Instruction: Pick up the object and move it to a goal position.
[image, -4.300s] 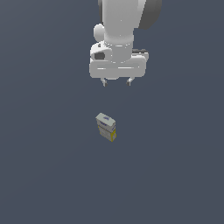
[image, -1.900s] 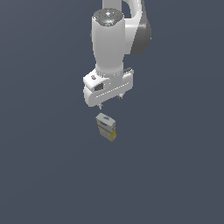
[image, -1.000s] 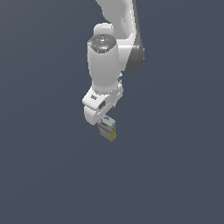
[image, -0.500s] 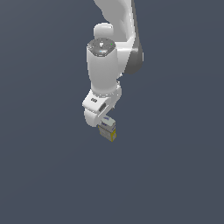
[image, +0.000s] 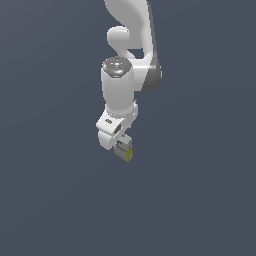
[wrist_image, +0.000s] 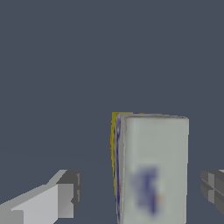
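Item: one small rectangular carton (wrist_image: 153, 170), pale grey-green on its broad face, with a yellow edge and a thin blue line down one long side. We find it resting on the plain dark grey-blue floor (image: 200, 200), directly under the white robot arm (image: 122, 85). We cannot see into the carton.

Markings: we note a blurred blue mark with a small orange fleck on the pale face; no writing can be read.

Gripper (wrist_image: 140, 192): white body with dark grey fingertip pads (wrist_image: 72, 190). We record the fingers as spread apart, one on each side of the carton, with a clear gap between each pad and the carton's sides in the wrist view. In the exterior view the gripper (image: 121, 146) sits low over the carton (image: 125, 152), partly hiding it.
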